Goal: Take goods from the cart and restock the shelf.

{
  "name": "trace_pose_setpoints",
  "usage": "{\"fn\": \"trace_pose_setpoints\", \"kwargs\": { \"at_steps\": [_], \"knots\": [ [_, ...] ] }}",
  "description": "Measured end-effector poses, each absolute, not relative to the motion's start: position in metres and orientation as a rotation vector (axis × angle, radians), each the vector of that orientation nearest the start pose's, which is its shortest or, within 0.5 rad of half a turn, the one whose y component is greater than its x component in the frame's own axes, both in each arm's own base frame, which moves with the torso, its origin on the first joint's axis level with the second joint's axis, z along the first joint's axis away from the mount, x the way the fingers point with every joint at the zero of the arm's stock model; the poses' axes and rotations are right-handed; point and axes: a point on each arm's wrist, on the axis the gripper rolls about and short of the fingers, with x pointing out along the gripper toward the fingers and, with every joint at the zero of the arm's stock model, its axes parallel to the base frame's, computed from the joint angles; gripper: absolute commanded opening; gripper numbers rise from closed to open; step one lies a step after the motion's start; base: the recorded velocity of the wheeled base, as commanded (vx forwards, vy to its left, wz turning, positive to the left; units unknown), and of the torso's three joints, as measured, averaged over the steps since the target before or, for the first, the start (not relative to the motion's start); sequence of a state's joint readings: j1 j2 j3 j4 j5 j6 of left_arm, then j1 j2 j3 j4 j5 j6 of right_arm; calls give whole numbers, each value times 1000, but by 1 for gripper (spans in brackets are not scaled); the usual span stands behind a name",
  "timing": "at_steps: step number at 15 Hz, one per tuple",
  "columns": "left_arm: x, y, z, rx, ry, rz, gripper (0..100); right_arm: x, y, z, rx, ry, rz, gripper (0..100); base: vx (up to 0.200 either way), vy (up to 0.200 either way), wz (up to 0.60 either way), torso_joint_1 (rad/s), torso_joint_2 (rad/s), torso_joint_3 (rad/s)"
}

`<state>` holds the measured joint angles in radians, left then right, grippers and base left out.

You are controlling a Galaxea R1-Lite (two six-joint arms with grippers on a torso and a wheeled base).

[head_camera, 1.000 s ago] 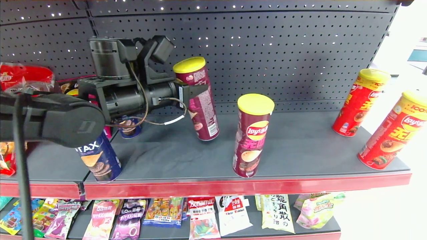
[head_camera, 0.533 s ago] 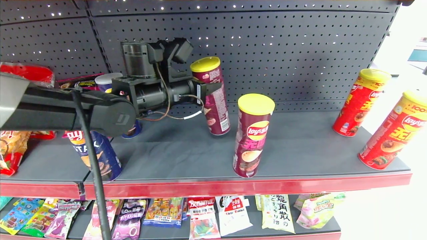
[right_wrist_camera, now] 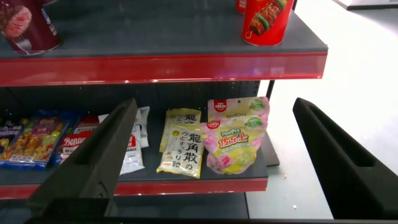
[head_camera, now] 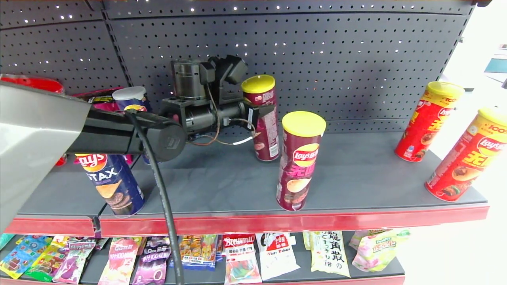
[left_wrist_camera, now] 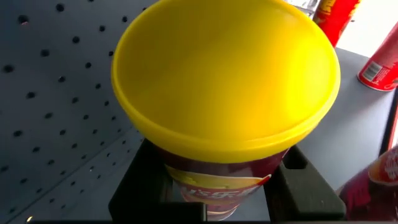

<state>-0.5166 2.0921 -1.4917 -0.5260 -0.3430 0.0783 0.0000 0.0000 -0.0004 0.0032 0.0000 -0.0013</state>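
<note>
My left gripper (head_camera: pixel 264 114) is shut on a maroon chip can with a yellow lid (head_camera: pixel 262 118), held nearly upright at the back of the grey shelf board (head_camera: pixel 356 174), close to the pegboard. Whether its base touches the board I cannot tell. In the left wrist view the can's lid (left_wrist_camera: pixel 224 81) sits large between the black fingers (left_wrist_camera: pixel 140 186). A second maroon can (head_camera: pixel 300 158) stands near the shelf's front edge, just right of the held one. My right gripper (right_wrist_camera: pixel 217 168) hangs open below and in front of the red shelf edge (right_wrist_camera: pixel 186 68).
Two red cans (head_camera: pixel 429 120) (head_camera: pixel 465 154) stand at the shelf's right end. A blue can (head_camera: pixel 113 182) stands front left, another blue can (head_camera: pixel 132 99) behind it. Snack bags (head_camera: pixel 237 257) lie along the lower shelf. Bare board lies between the maroon and red cans.
My left arm has carried the maroon can to the right and toward the back of the shelf, lowering it and bringing it more upright. Everything else stays put.
</note>
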Motion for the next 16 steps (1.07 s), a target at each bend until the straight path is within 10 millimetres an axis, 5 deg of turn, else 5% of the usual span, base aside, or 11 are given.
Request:
{"fn": "trace_pose_setpoints", "kwargs": {
  "at_steps": [16],
  "knots": [
    [389, -241, 206, 88, 52, -930, 0, -23, 0, 75, -1, 3, 0, 100, 0, 0, 0, 0, 0, 0]
  ]
}}
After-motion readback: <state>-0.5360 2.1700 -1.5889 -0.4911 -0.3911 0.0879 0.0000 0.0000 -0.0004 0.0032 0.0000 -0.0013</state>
